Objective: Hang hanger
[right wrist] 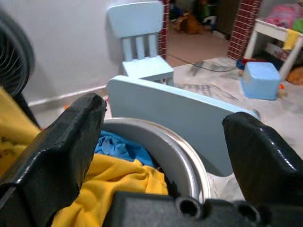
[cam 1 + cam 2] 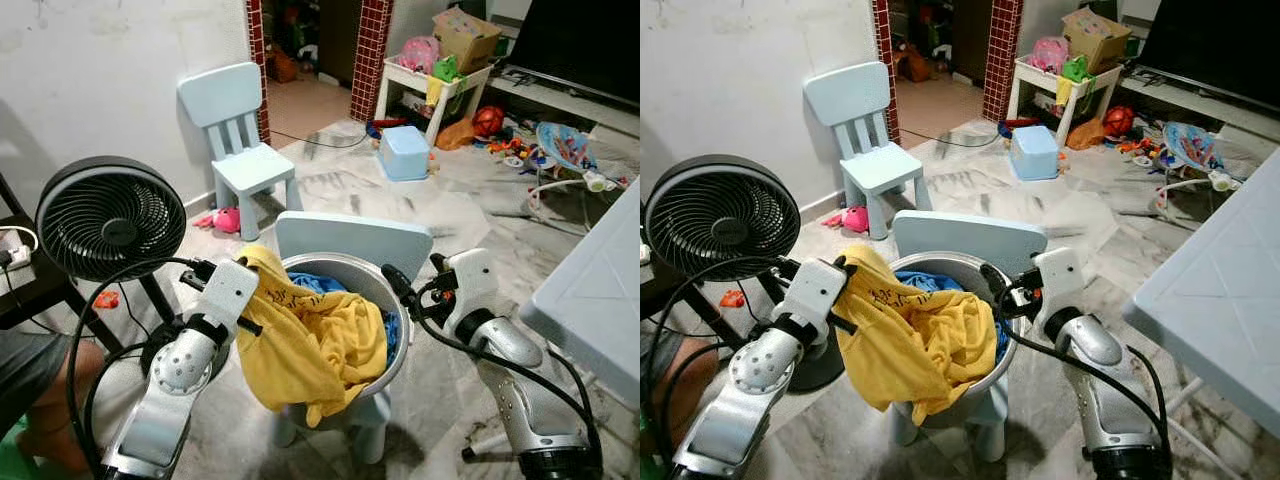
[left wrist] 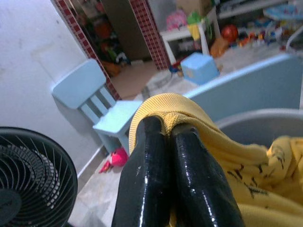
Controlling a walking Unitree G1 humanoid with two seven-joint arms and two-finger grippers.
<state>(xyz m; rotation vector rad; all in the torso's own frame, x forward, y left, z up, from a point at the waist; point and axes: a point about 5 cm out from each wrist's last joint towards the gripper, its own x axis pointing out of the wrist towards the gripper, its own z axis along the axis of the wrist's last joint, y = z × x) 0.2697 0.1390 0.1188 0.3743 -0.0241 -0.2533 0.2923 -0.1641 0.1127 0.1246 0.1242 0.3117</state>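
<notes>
**Yellow garment pinched at the basin rim**

The left gripper point(image 3: 163, 130) is clamping the collar edge of a yellow garment point(image 2: 320, 345), its two black fingers point(image 3: 147, 179) pressed together with the ribbed hem bunching over their tips. The garment is draping from that raised corner down and across a grey metal basin point(image 2: 372, 275), spilling over the near rim toward the floor, so its long axis is running from the gripper diagonally down toward the robot. The basin is sitting on a pale blue child's chair point(image 2: 352, 238), with blue cloth point(image 2: 318, 283) lying inside beneath the yellow.

The right gripper point(image 1: 165, 137) is hovering just beside the basin's far-right rim, jaws spread wide and holding nothing.

The left wrist view is showing the pinch itself close up; the head views are showing the full drape and black printing on the fabric. A black fan point(image 2: 110, 217) is standing to the left, a second blue chair point(image 2: 238, 140) by the wall.
</notes>
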